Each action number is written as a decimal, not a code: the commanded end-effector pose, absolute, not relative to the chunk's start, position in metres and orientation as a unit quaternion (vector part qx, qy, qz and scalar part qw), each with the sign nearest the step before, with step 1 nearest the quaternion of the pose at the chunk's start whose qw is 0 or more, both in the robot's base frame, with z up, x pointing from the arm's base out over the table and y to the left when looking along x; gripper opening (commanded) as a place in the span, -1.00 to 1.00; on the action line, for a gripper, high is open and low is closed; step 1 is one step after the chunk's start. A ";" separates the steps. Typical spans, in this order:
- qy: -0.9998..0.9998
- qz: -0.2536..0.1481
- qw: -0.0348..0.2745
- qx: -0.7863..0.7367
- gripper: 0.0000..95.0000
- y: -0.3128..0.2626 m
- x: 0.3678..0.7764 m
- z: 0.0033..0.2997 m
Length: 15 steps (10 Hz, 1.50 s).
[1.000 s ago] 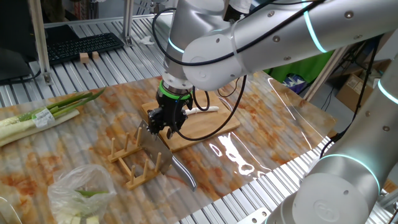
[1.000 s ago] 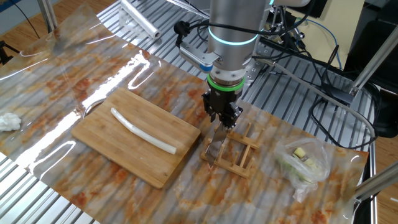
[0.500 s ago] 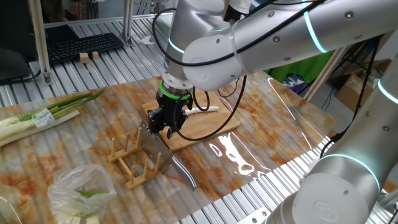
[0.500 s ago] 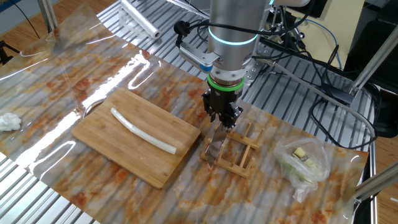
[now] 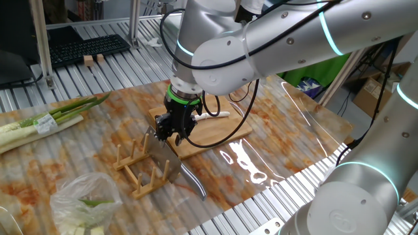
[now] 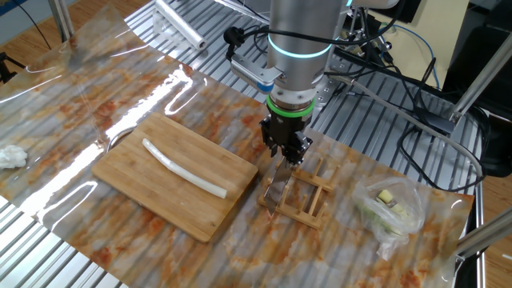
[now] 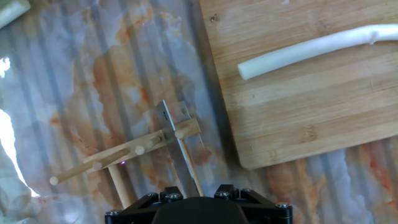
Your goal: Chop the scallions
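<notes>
The scallion is one pale curved stalk (image 6: 182, 166) lying on the wooden cutting board (image 6: 184, 208). It also shows in the hand view (image 7: 317, 48) at the top right, and behind the arm in one fixed view (image 5: 214, 115). My gripper (image 6: 286, 154) stands just right of the board, over a wooden rack (image 6: 302, 198). It is shut on the top edge of a knife whose blade (image 7: 176, 148) points down into the rack (image 7: 124, 158). The gripper (image 5: 171, 134) is apart from the stalk. The handle itself is clear of the fingers.
A green-and-white bundle with a label band (image 5: 46, 121) lies at the left. A clear plastic bag of green bits (image 5: 85, 199) sits beyond the rack and also shows in the other fixed view (image 6: 388, 208). A film roll (image 6: 180, 24) and a white cloth (image 6: 10, 156) lie at the edges.
</notes>
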<state>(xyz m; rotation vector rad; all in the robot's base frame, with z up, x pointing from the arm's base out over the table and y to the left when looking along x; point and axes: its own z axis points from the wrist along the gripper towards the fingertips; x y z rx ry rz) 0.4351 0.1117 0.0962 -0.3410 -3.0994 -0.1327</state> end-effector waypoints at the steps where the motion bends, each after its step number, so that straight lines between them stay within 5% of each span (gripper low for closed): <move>1: -0.993 -0.042 0.010 -0.109 -0.20 0.112 0.435 0.096; 3: -0.993 -0.042 0.010 -0.109 -0.20 0.112 0.435 0.096; 4: -0.990 -0.039 0.006 -0.133 -0.60 0.112 0.435 0.096; 12: -0.990 -0.040 0.004 -0.137 -0.60 0.112 0.435 0.096; 13: -0.990 -0.039 0.004 -0.138 -0.20 0.112 0.435 0.096; 15: -0.988 -0.033 0.008 -0.149 -0.20 0.112 0.435 0.096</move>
